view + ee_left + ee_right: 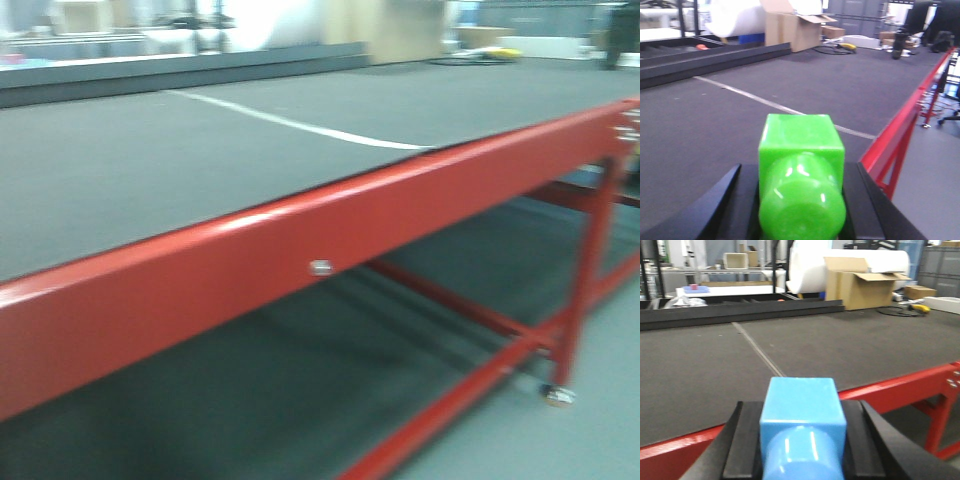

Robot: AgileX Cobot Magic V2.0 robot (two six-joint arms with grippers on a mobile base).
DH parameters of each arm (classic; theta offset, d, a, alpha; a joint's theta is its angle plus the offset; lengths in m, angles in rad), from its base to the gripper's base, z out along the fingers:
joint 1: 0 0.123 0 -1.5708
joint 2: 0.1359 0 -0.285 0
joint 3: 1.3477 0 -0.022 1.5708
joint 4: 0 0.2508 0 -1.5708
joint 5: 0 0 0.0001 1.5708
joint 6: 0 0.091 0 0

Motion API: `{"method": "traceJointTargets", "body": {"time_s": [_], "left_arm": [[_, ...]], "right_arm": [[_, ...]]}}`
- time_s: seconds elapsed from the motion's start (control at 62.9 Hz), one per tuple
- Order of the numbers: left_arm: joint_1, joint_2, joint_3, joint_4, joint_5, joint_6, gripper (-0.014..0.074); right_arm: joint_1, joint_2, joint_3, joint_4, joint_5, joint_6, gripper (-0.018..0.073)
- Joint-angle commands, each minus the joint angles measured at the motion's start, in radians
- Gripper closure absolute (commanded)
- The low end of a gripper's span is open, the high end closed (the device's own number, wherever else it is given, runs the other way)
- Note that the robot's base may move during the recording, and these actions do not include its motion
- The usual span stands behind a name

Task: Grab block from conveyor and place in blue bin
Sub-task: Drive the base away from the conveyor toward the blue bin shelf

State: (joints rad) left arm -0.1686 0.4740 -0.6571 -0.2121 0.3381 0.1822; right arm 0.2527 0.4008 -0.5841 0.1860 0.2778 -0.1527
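- The left claw (797, 166) is clenched on a green block (801, 182). The block sits squarely between the two black fingers (727, 200), and both inner pads press against its sides.
- The right claw (801, 405) grips a blue block (802, 425) in the same way, centred between its fingers (742, 440).
- Each block is a glossy cube with a round knob facing the wrist camera.
- Both blocks are held up off the conveyor (200, 170), a wide dark grey belt crossed by a thin white line (300, 125).
- The green block hangs over the belt, with the red rail (300, 250) just to its right.
- The blue block hangs at the near red rail, with the belt stretching ahead of it.
- Any print on the cardboard box (860, 287) beyond the belt is too small to read.
- Both claws point nearly level, out across the belt.
- The blurred front view shows only the belt and its red frame, with neither arm in sight.
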Motion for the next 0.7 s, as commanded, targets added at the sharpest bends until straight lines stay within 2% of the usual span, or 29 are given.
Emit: {"method": "traceJointTargets", "body": {"time_s": [0.0,0.683], "left_arm": [[-0.007,-0.005,-0.001,-0.008,-0.014,0.001,0.0708],[-0.007,-0.005,-0.001,-0.008,-0.014,0.001,0.0708]], "right_arm": [[0.003,-0.005,0.003,0.001,-0.025,-0.004,0.0721],[0.003,-0.005,0.003,0.001,-0.025,-0.004,0.0721]]}}
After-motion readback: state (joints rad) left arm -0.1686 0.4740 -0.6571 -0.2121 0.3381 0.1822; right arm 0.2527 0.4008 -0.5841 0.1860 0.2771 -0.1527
